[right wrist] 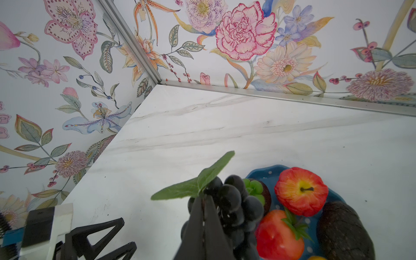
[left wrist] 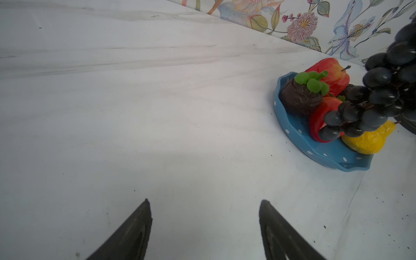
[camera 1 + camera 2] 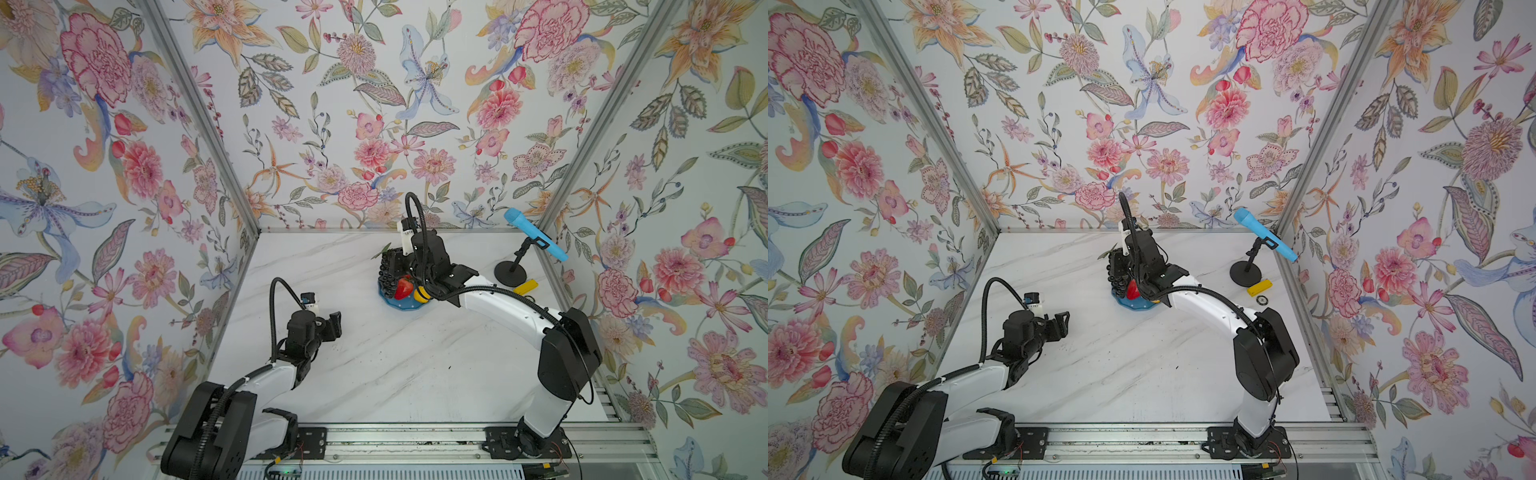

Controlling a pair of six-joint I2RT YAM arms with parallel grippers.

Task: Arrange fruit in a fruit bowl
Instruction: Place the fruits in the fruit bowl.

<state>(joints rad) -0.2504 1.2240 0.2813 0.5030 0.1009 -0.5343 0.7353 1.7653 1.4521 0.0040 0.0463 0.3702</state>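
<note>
Here, the grapes (image 1: 231, 198) are gripped by the closed right end effector (image 1: 203, 203) over the bowl (image 2: 315, 155), near the far edge of the surface (image 2: 135, 112); the left end effector (image 2: 205, 200) is held open, empty.

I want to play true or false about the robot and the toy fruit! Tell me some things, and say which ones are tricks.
1. The right hand is shut on the grape bunch. True.
2. The left hand holds the apple. False: it is open and empty, and the apple lies in the fruit bowl.
3. The strawberry lies in the fruit bowl. True.
4. The microphone is red. False: it is blue.
</note>
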